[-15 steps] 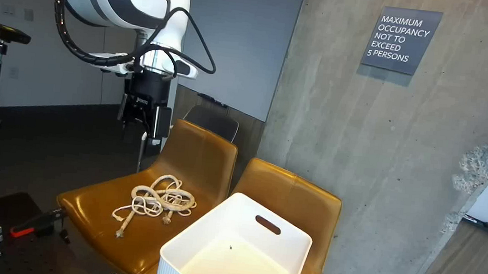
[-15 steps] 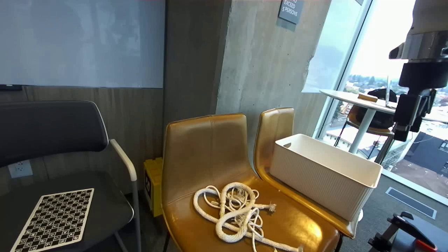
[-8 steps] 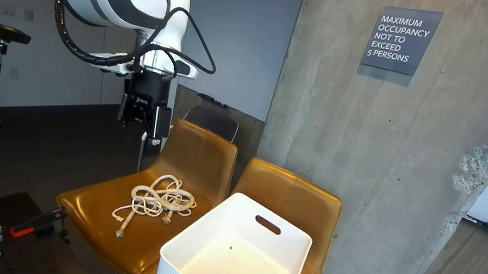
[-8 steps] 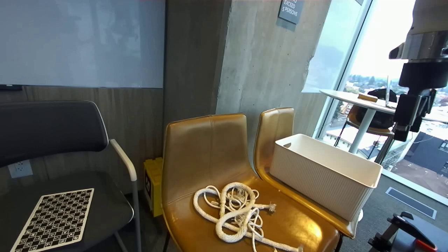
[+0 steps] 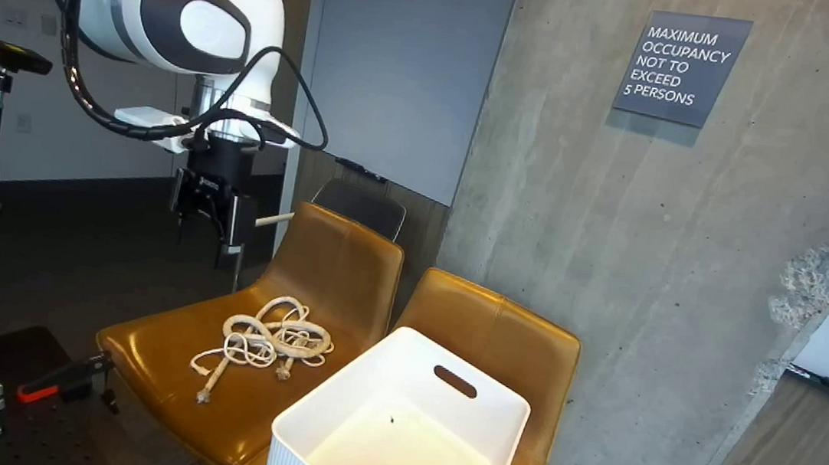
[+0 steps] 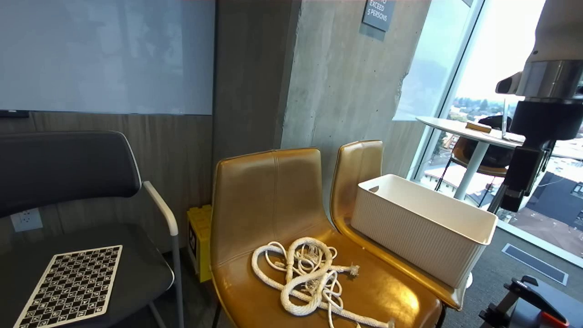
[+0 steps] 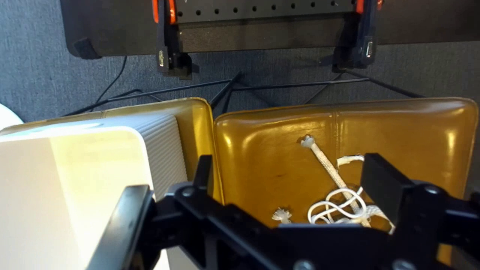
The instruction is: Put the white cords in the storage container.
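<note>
The white cords are a tangled pile of thick rope and thin cord on a tan chair seat, in both exterior views [image 5: 261,337] [image 6: 312,277]. Part of the cords shows in the wrist view [image 7: 328,167], beyond the jaws; the palm hides the rest. The white storage container [image 5: 368,382] [image 6: 414,241] stands on the neighbouring tan chair. It looks empty inside but for a small dark speck, and shows at the left of the wrist view [image 7: 105,168]. My gripper [image 5: 204,241] [image 7: 288,168] hangs in the air above seat height, fingers wide apart, holding nothing, apart from the cords.
The tan chair backrests [image 5: 337,271] rise behind the cords and the container. A black table edge with clamps [image 7: 172,48] lies on the seats' front side. A dark chair [image 6: 68,173] with a checkered board [image 6: 73,282] stands beside the cords' chair. A yellow box [image 6: 200,241] sits behind.
In the last half second my arm and gripper have moved lower and a little to the left in both exterior views. The cords and the container have not moved.
</note>
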Robot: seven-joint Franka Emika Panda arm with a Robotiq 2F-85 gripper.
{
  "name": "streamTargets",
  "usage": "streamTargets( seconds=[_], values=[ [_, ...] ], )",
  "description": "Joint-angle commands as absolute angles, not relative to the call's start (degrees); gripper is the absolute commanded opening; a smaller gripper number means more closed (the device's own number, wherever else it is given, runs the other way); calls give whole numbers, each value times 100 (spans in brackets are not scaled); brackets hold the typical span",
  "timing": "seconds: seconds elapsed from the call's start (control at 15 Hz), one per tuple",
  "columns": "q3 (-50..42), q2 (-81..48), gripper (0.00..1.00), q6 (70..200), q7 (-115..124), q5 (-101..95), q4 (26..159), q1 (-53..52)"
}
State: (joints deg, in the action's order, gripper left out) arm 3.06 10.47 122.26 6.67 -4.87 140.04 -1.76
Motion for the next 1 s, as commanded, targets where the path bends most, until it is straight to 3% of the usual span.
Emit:
streamTargets(
  seconds=[0.0, 0.33, 0.93],
  values=[
    [481, 985, 100, 13215, 510, -249, 14337, -435],
    [934, 118, 100, 14168, 873, -453, 13839, -790],
    [813, -2700, 100, 13892, 1168, -1417, 10858, -1335]
  ],
)
